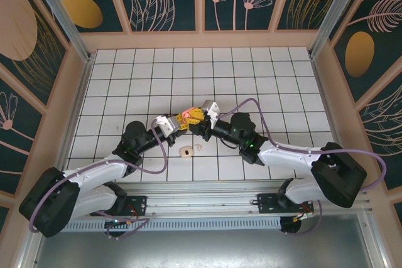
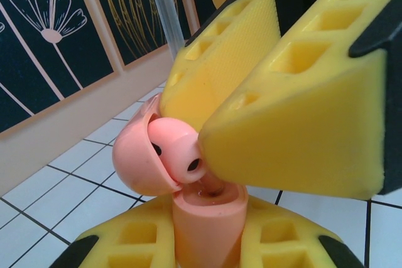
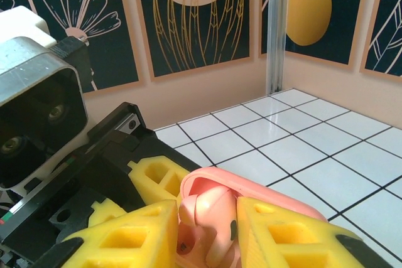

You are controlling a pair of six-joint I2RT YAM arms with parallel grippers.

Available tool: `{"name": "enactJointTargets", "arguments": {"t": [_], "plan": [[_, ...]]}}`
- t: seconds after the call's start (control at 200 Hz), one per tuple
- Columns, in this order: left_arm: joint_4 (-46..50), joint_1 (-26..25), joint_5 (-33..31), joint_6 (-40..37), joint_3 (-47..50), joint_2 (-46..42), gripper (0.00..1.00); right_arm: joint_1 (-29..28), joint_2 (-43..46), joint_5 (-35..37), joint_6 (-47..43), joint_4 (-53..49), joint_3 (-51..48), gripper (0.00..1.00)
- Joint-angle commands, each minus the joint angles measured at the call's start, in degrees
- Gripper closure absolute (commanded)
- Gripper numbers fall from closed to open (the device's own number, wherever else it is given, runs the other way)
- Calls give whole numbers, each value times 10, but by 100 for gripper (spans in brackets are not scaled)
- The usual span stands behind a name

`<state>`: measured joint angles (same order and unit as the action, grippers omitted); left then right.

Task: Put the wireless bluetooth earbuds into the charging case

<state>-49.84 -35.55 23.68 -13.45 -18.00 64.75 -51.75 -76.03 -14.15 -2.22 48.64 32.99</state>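
Table: white grid, both arms meet around dead centre.
Left gripper: clamped on the coral charging case, lid hanging open toward 9 o'clock in the left wrist view.
Right gripper: pinching the pink earbud, stem at the socket mouth.
Tip: probably keep the stem straight, push gently, and release only once it's seated.

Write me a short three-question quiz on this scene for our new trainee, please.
1. True or false: the lid of the pink case is shut.
2. Which gripper pinches the pink earbud? A) left B) right C) neither
3. Fill in: the left gripper clamps the pink ____.

Key: 1 false, the lid stands open. 2 B, the right gripper. 3 case.
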Motion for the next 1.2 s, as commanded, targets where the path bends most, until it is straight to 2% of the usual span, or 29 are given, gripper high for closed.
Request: {"name": "enactJointTargets", "arguments": {"t": [0.0,0.205,0.515,0.796,1.196], "plan": [[-27,0,7,9,-3,-7,98,-5,16,10,4,32,-9,71],[-81,-1,22,45,-4,9,98,-5,25,11,5,44,-23,73],[-86,-1,21,47,-3,14,98,-6,36,2,3,50,-30,74],[-55,-1,21,18,-4,13,98,-5,68,10,5,19,-30,67],[-45,-1,25,5,-9,11,98,-6,41,14,15,21,-8,61]]}}
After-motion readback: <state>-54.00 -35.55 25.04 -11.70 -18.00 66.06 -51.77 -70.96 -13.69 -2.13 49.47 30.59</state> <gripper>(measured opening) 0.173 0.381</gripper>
